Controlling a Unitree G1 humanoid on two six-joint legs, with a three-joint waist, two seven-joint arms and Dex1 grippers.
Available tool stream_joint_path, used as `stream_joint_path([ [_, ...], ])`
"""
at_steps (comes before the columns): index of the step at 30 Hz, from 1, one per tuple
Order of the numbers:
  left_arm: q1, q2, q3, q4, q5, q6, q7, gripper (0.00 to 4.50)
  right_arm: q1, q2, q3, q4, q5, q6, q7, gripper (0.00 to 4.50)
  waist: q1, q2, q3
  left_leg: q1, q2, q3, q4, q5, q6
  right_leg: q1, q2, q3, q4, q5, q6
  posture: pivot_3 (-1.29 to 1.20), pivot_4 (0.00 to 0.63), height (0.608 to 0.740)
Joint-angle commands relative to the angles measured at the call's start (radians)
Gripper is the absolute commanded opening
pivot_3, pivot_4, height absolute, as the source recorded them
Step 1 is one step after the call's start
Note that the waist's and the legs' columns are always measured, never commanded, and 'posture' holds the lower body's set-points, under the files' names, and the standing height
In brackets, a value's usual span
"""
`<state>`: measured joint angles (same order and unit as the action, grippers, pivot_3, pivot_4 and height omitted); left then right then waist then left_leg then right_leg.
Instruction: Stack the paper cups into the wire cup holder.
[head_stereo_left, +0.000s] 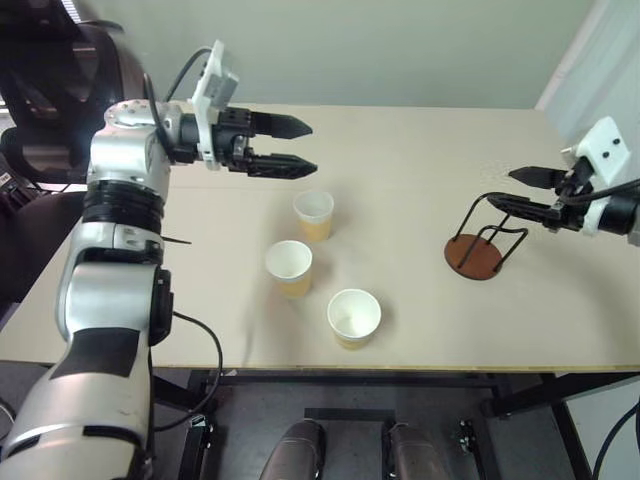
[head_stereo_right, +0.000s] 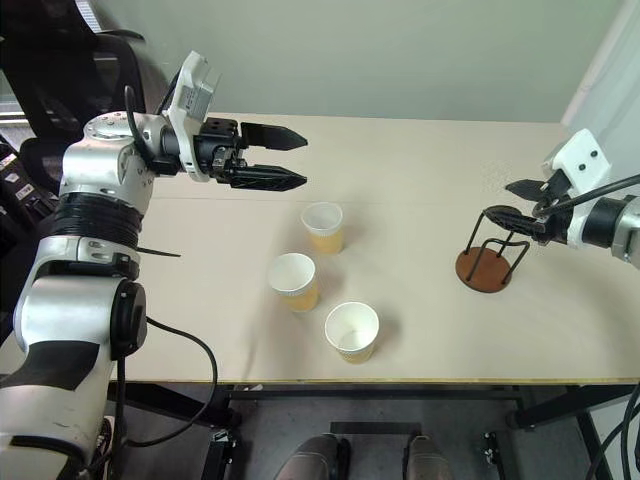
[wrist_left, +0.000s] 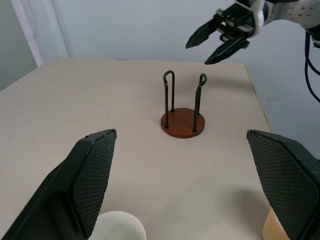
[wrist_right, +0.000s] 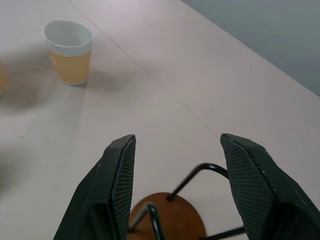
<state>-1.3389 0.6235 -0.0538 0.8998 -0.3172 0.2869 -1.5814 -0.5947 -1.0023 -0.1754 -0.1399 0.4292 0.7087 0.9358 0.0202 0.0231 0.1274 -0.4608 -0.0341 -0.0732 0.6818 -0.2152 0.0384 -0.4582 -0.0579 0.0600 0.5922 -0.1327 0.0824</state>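
Your three paper cups sit upright and empty on the table (head_stereo_left: 420, 180), left of centre, none stacked. The far cup (head_stereo_left: 314, 214) is nearest the back edge, the middle cup (head_stereo_left: 289, 267) sits just in front of it and slightly to the left, the near cup (head_stereo_left: 354, 317) is closest to the front edge and a bit right. They are close together but not touching.

The wire cup holder (head_stereo_left: 478, 243) stands on the right side of the table, well apart from the cups. Its round reddish-brown base (head_stereo_left: 473, 257) is flat on the tabletop, with black wire loops rising from it. Nothing is in it.

Your left gripper (head_stereo_left: 300, 147) hangs in the air behind and above the far cup, pointing toward the right. Fingers spread wide, holding nothing, clear of every cup. In its wrist view both fingers (wrist_left: 90, 180) frame the holder across the table.

Your right gripper (head_stereo_left: 520, 190) is in the air well above the holder's wire tops, pointing left. Fingers parted with nothing between them. Neither fingertip touches the wire. Its wrist view shows the loops and base below the fingers (wrist_right: 117, 185).
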Motion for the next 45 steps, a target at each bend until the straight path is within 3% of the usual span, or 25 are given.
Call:
stream_joint_path([
  [1, -0.065, -0.004, -0.021, 0.016, 0.002, -0.042, -0.033, 4.46, 0.034, -0.042, -0.065, -0.05, 0.011, 0.002, 0.006, 2.7, 0.003, 0.0, 0.0, 0.0, 0.0, 0.0, 0.0, 0.0, 0.0, 0.0, 0.0, 0.0, 0.0, 0.0, 0.0, 0.0, 0.15, 0.74],
  [8, -0.107, 0.001, -0.128, 0.026, -0.077, -0.016, -0.033, 4.46, 0.089, -0.071, -0.125, -0.07, 0.031, 0.027, 0.001, 2.7, 0.006, 0.0, 0.0, -0.002, 0.0, 0.001, 0.0, -0.001, 0.001, -0.001, 0.0, 0.0, 0.0, -0.001, 0.0, 0.0, 0.15, 0.74],
  [18, -0.105, 0.017, -0.394, -0.104, -0.289, -0.018, -0.033, 4.46, 0.287, -0.185, -0.275, -0.132, 0.094, 0.121, 0.095, 2.7, 0.01, -0.001, 0.0, -0.003, 0.0, 0.001, 0.001, -0.001, -0.003, -0.001, -0.001, -0.001, 0.0, -0.004, 0.003, 0.0, 0.15, 0.74],
  [23, -0.104, 0.019, -0.421, -0.116, -0.336, -0.021, -0.033, 4.46, 0.359, -0.142, -0.253, -0.152, 0.032, 0.068, 0.02, 2.7, 0.007, -0.001, 0.0, -0.002, 0.0, 0.002, 0.001, -0.001, -0.003, 0.0, -0.001, 0.0, 0.0, -0.003, 0.006, 0.0, 0.15, 0.74],
  [26, -0.103, 0.029, -0.415, -0.112, -0.35, -0.022, -0.033, 4.46, 0.38, -0.1, -0.168, -0.151, -0.048, -0.005, -0.049, 2.7, 0.007, -0.001, 0.001, -0.001, 0.0, 0.001, 0.001, -0.002, -0.001, 0.0, -0.001, 0.0, 0.001, 0.0, 0.012, 0.0, 0.15, 0.74],
  [35, -0.102, 0.038, -0.404, -0.114, -0.353, -0.021, -0.033, 4.46, 0.289, -0.088, -0.074, -0.017, -0.171, -0.17, -0.087, 2.7, 0.006, -0.001, 0.001, 0.0, -0.001, 0.001, 0.003, -0.001, 0.003, 0.003, -0.001, 0.001, 0.0, 0.002, 0.012, 0.0, 0.15, 0.74],
  [45, -0.098, 0.048, -0.394, -0.119, -0.353, -0.022, -0.033, 4.46, 0.26, -0.072, -0.049, 0.015, -0.203, -0.214, -0.085, 2.7, 0.007, 0.0, 0.001, 0.0, -0.001, 0.001, 0.002, -0.001, 0.002, 0.003, -0.001, 0.0, 0.0, 0.001, 0.012, 0.0, 0.15, 0.74],
])
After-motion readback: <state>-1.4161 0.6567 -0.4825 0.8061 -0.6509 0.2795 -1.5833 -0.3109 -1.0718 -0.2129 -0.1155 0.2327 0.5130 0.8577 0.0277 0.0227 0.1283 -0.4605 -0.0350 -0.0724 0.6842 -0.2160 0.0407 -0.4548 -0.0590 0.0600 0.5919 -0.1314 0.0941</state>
